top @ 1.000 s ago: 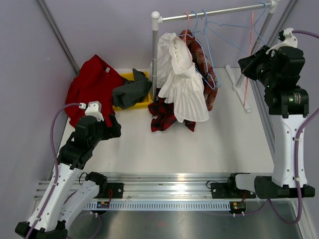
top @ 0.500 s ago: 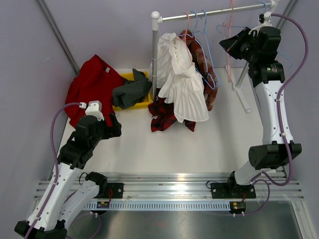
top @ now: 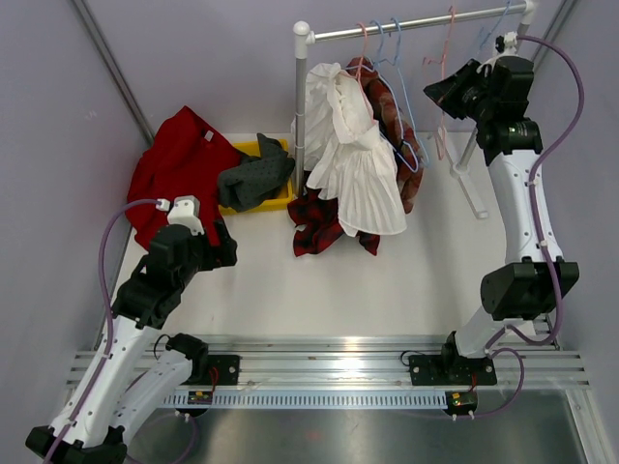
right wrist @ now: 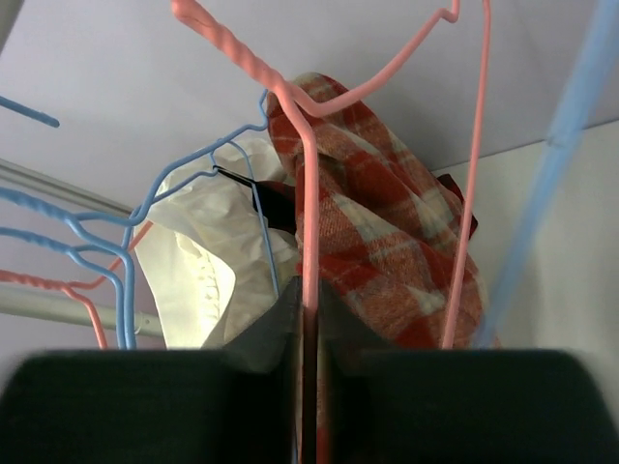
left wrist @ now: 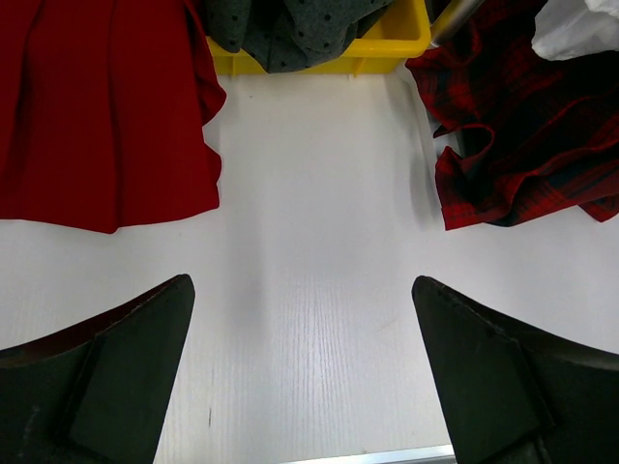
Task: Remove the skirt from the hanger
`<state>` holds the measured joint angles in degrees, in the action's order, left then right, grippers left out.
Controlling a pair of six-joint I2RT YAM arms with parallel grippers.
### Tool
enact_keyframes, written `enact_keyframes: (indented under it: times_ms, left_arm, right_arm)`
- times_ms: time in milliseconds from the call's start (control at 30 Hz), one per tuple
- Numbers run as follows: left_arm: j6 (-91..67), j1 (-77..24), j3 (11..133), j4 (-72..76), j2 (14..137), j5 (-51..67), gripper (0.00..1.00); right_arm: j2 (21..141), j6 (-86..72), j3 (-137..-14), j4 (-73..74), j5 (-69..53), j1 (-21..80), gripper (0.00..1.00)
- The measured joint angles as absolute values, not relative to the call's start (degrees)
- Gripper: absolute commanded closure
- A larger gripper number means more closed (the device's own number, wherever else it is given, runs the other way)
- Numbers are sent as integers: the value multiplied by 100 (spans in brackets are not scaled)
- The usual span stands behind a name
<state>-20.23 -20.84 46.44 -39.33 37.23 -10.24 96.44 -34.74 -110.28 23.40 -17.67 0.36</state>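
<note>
Left fingers [left wrist: 302,290] are spread wide and empty, low over the bench [left wrist: 309,193]. Farther back, the white pleated skirt [top: 363,188] hangs from the rail [top: 416,24], so it looks not yet removed. Right fingers [right wrist: 308,333] are pinched on a bare pink hanger [right wrist: 304,213] up at the rail.
</note>
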Motion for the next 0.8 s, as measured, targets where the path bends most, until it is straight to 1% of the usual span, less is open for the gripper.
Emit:
enact_keyframes:
  times_ms: [33,67,100,167,200,233,333,533,667,800]
  left_arm:
    - [-2025,-2095,4644,-3933,3723,-1035,1]
    - [-2027,-2106,4644,-3931,3723,-1041,1]
    - [-2040,-2119,4644,-3933,3723,-1050,1]
    - [-2056,-2154,4644,-3931,3723,-1072,1]
    - [-2060,-2171,4644,-3933,3723,-1076,1]
    - [-2062,-2189,4644,-3933,3723,-1083,1]
    - [-2069,-2222,4644,-3933,3723,-1098,1]
    - [-2086,-2246,4644,-3933,3721,-1118,1]
    - [-2088,-2296,4644,-3933,3719,-1133,1]
    - [-2088,-2349,4644,-3933,3704,-1135,1]
  right_arm:
    - [9559,-3461,-10969,2401,-1765,8,39]
    - [9470,-3409,-10921,2447,-1754,-27,33]
    - [9373,-3347,-10895,2512,-1743,-62,21]
    - [9159,-3201,-10892,2655,-1688,-108,13]
    - [9035,-3116,-10901,2722,-1636,-121,6]
    - [8912,-3046,-10932,2803,-1579,-126,4]
    - [8635,-2827,-11159,3044,-1446,-123,1]
    - [8224,-2676,-11716,3214,-1479,-123,0]
    - [8241,-2827,-11963,3039,-2062,-126,2]
    - [8545,-3048,-12151,2805,-2749,-121,4]
